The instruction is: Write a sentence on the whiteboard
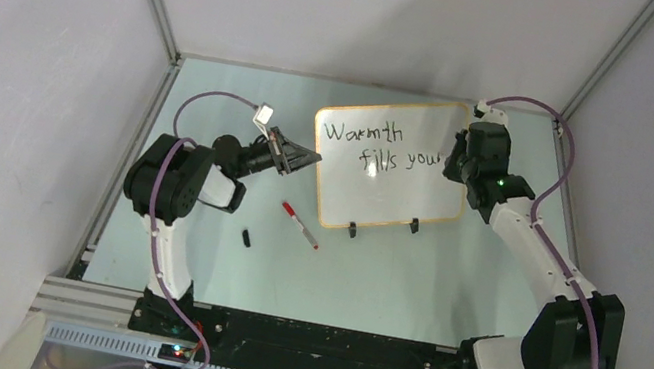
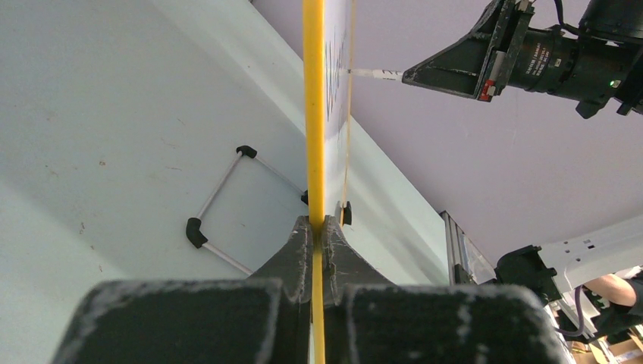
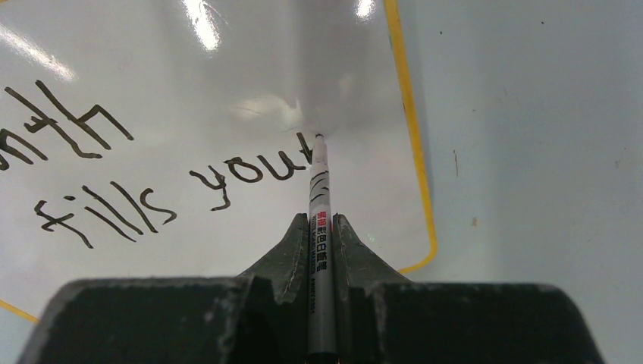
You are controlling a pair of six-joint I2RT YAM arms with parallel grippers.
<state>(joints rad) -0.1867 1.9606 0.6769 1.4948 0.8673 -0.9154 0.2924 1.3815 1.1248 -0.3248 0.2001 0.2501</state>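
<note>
The whiteboard [image 1: 383, 189] with its orange-tan frame stands tilted on two black clip feet at the table's far middle. On it the sentence [image 1: 380, 146] reads "Warmth fills you" in black, with a stroke beginning after "you" [image 3: 250, 171]. My left gripper [image 1: 299, 156] is shut on the board's left edge, seen edge-on as a yellow strip [image 2: 314, 114]. My right gripper [image 1: 456, 159] is shut on a grey marker [image 3: 319, 220], its tip touching the board just right of "you". The marker tip also shows in the left wrist view [image 2: 375, 73].
A red-capped marker [image 1: 299, 225] lies on the table in front of the board's left corner. A small black cap [image 1: 247, 237] lies to its left. A wire stand with black corners [image 2: 220, 205] lies on the table behind the board.
</note>
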